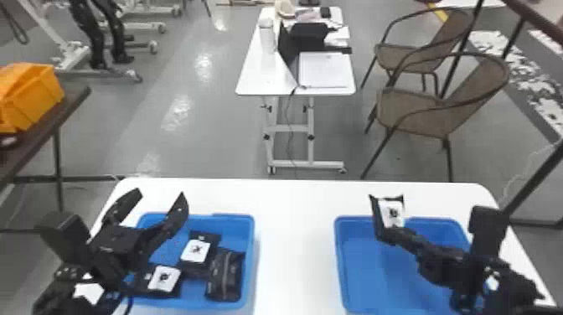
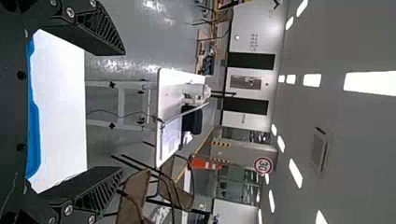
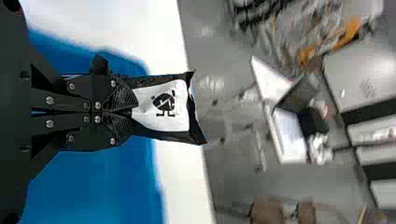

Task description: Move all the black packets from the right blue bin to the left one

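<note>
Over the left part of the left blue bin, my left gripper stands open and holds nothing; its spread fingers frame the left gripper's gap in the left wrist view. Several black packets lie in that bin, among them one with a white label, another labelled one and a plain one. Above the right blue bin, my right gripper is shut on a black packet. In the right wrist view the right gripper pinches the end of the white-labelled packet.
Both bins stand on a white table, with a gap of bare tabletop between them. Beyond it are a small wheeled table and brown chairs. An orange crate rests on a dark table at the left.
</note>
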